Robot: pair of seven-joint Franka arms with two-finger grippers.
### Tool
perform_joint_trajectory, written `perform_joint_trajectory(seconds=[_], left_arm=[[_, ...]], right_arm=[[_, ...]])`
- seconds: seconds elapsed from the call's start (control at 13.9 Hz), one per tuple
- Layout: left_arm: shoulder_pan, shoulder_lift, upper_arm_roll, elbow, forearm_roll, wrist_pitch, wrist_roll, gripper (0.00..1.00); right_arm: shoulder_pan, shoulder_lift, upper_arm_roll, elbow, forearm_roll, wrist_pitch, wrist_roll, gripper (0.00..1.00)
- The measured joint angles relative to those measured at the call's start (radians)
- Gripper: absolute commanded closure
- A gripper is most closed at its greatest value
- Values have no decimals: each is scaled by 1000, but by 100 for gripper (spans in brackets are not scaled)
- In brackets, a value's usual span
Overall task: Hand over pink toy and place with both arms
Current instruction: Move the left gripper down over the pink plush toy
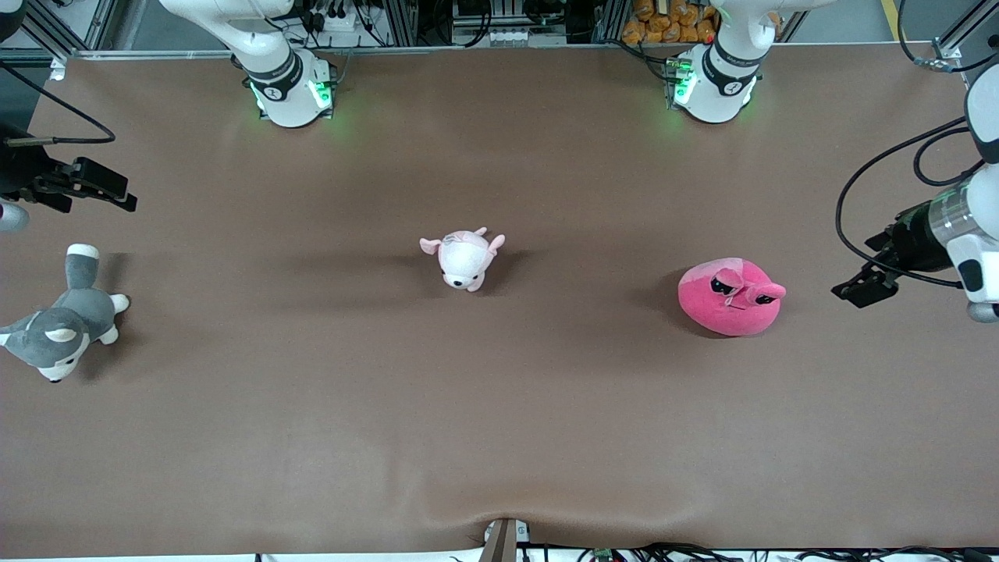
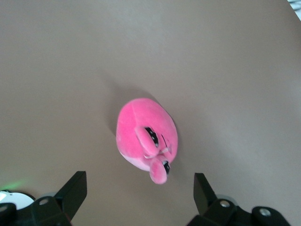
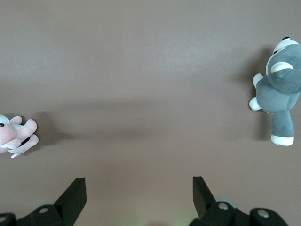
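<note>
Pink toy (image 1: 731,297) on table, left end effector (image 1: 861,289) beside, open

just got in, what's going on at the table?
Nothing is grasped yet. The pink toy sits on the table toward the left arm's end. The left gripper hovers beside it, fingers open and empty. The right gripper waits open at the right arm's end, above the grey husky plush. A small pale pink-and-white plush lies mid-table, untouched.
</note>
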Motion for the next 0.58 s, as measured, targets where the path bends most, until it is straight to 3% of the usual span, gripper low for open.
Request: perform_joint_trajectory(seconds=[0.58], left_arm=[[52,43,4,-3,33,-5,0,0]], right_arm=[[0,4,-1,0,-1,1,0,0]])
